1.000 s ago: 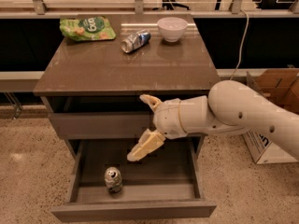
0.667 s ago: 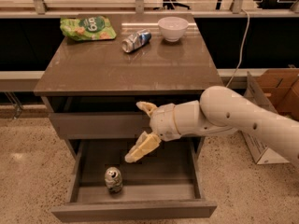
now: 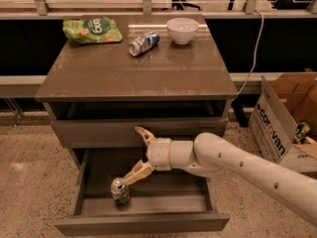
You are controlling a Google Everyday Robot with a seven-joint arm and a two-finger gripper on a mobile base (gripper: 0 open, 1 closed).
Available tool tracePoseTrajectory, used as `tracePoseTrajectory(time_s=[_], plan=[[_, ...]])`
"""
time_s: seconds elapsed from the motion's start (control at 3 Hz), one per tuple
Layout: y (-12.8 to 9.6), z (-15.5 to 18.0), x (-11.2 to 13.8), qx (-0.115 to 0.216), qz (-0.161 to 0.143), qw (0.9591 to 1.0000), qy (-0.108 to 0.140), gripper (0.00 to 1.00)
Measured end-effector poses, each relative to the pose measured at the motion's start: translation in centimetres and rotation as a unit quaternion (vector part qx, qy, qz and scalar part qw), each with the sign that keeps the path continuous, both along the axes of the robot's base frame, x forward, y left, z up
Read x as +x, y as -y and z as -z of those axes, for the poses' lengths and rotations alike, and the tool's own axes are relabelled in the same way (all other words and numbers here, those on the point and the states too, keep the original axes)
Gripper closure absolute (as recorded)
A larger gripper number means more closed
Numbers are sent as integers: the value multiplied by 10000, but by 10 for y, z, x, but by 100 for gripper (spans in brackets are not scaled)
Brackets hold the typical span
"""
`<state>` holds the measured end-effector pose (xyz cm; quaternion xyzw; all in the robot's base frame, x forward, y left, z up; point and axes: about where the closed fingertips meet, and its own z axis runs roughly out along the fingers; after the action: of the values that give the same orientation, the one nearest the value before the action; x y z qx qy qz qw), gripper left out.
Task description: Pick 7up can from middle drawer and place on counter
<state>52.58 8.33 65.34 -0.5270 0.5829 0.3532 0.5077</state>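
The 7up can (image 3: pixel 120 191) stands upright on the dark floor of the open middle drawer (image 3: pixel 143 223), near its front left. My gripper (image 3: pixel 139 155) is open and hangs over the drawer just right of and above the can. Its lower finger (image 3: pixel 134 174) points down-left with its tip close to the can's top. Its upper finger (image 3: pixel 144 133) is in front of the closed drawer front above. The white arm reaches in from the lower right. The brown-grey counter (image 3: pixel 133 73) tops the cabinet.
On the counter's far edge lie a green chip bag (image 3: pixel 92 30), a blue-and-silver can (image 3: pixel 143 42) on its side and a white bowl (image 3: pixel 182 30). A cardboard box (image 3: pixel 286 118) stands on the floor to the right of the cabinet.
The arm has moved left and down into the open drawer. The open gripper's lower finger has come close to the can. The can has not moved.
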Motion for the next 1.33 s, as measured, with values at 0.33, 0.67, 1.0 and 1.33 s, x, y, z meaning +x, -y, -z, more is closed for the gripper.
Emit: tracePoseTrajectory(time_s=[0.33,0.67,1.0,1.33], plan=[[-12,11,7,57,-158,9984,547,0],[-14,13,7,49,-195,9977,650,0],[-20,25,-1,-141,-365,9981,484,23],[-18,42,-14,-450,-427,9973,386,32]])
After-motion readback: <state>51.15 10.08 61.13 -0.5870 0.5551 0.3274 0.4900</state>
